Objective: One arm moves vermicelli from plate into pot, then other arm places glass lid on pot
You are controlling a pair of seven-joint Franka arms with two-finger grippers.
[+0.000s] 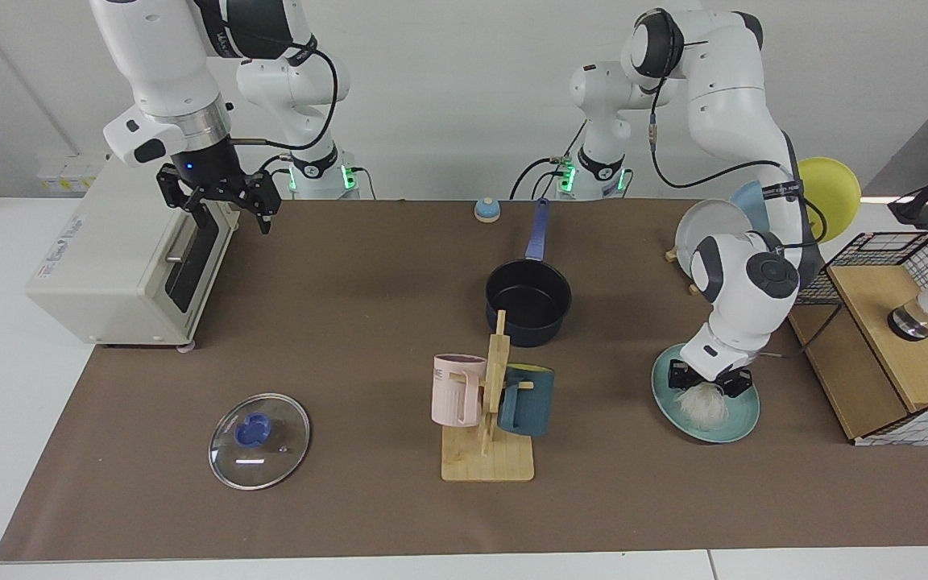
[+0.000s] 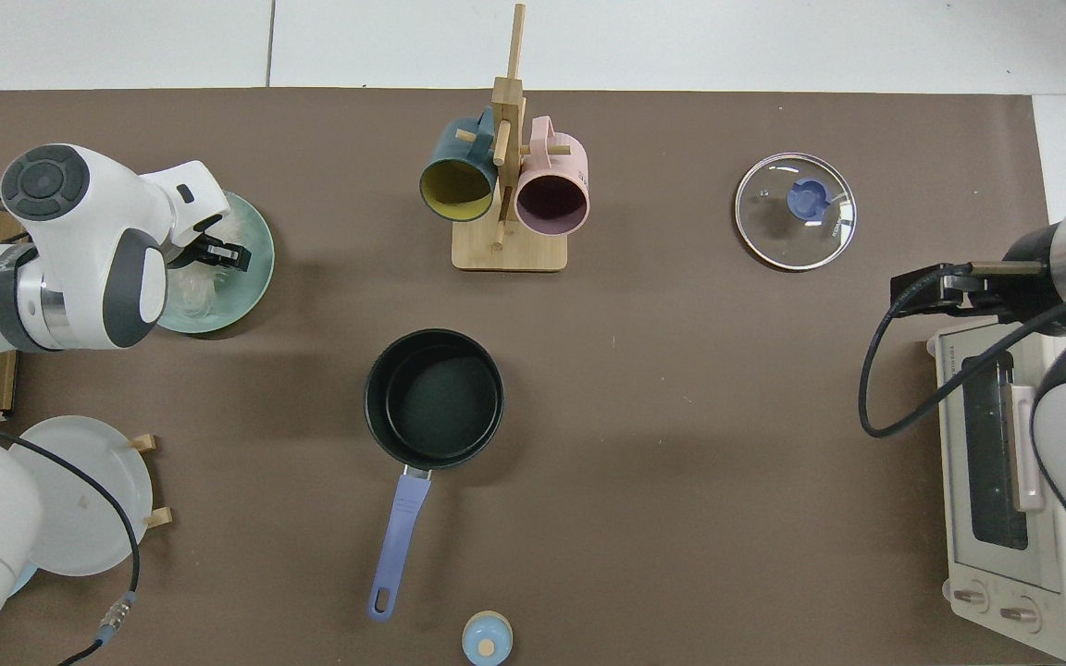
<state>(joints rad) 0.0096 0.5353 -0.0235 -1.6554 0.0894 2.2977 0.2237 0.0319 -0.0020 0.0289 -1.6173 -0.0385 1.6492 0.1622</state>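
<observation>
The vermicelli (image 1: pixel 702 407) (image 2: pixel 189 289) is a white tuft on the teal plate (image 1: pixel 742 423) (image 2: pixel 255 287) at the facing view's right. My left gripper (image 1: pixel 711 382) (image 2: pixel 211 255) points down right over the plate, shut on the top of the tuft. In the middle of the mat stands the empty dark pot (image 1: pixel 528 302) (image 2: pixel 434 398), its blue handle toward the arm bases. Flat on the mat lies the glass lid (image 1: pixel 259 440) (image 2: pixel 795 211), blue knob up. High over the toaster oven my right gripper (image 1: pixel 222 201) (image 2: pixel 935 287) waits, open and holding nothing.
A wooden stand (image 1: pixel 490 411) with a pink and a teal mug stands between pot and front edge. The toaster oven (image 1: pixel 122 258) sits under the right arm. A rack of upright plates (image 1: pixel 754 209) and a wire-and-wood box (image 1: pixel 891 338) flank the left arm. A small blue knob (image 1: pixel 486 210) sits behind the pot.
</observation>
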